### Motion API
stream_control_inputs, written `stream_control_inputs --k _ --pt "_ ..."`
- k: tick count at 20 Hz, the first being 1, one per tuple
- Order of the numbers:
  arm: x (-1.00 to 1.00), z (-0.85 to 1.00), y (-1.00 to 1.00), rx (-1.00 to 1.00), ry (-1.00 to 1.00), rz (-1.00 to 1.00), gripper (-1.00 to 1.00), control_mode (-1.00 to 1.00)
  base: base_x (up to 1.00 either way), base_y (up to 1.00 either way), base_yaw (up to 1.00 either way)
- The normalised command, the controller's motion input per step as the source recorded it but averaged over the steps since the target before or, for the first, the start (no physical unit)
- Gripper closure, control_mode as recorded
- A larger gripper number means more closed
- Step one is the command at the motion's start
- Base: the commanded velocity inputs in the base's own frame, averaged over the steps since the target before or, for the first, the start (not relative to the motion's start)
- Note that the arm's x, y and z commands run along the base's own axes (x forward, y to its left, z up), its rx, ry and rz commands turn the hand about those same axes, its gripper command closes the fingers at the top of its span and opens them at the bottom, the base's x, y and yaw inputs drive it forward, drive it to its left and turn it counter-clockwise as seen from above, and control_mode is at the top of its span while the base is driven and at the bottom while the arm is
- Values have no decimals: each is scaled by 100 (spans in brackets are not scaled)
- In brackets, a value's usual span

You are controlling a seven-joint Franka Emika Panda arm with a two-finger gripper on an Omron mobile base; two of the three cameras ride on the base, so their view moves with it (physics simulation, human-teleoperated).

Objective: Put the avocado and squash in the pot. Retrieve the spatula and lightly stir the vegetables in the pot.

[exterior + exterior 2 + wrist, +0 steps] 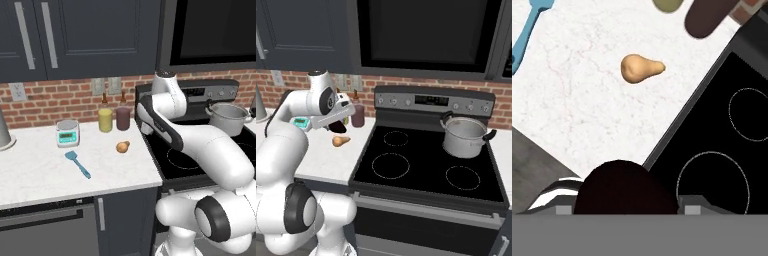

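A dark rounded avocado (624, 187) sits between my gripper's (627, 209) fingertips, and the gripper is shut on it. From the right base view the gripper (338, 126) hangs with the dark avocado (339, 128) above the counter, near the stove's left edge. The tan pear-shaped squash (123, 146) (341, 141) (641, 68) lies on the white counter a little ahead of the hand. Further left on the counter lies the light blue spatula (77, 163) (529, 30). The steel pot (229, 119) (464, 136) stands on the stove's back right burner, far from the gripper.
A teal-faced scale (67, 133), a yellow jar (105, 120) and a maroon jar (123, 118) (358, 116) stand by the brick wall. The black stovetop (426, 170) lies right of the counter. A grey metal vessel (4, 132) stands far left.
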Motion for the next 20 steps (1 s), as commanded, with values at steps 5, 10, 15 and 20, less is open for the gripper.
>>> stream_control_inputs --k 5,10,15,20 --pt "0 0 0 0 0 0 100 100 0 -73 0" --pt "0 0 0 0 0 0 100 100 0 -86 0" --pt "0 0 0 0 0 0 100 100 0 -78 0" --pt "0 0 0 0 0 0 100 100 4 -49 0"
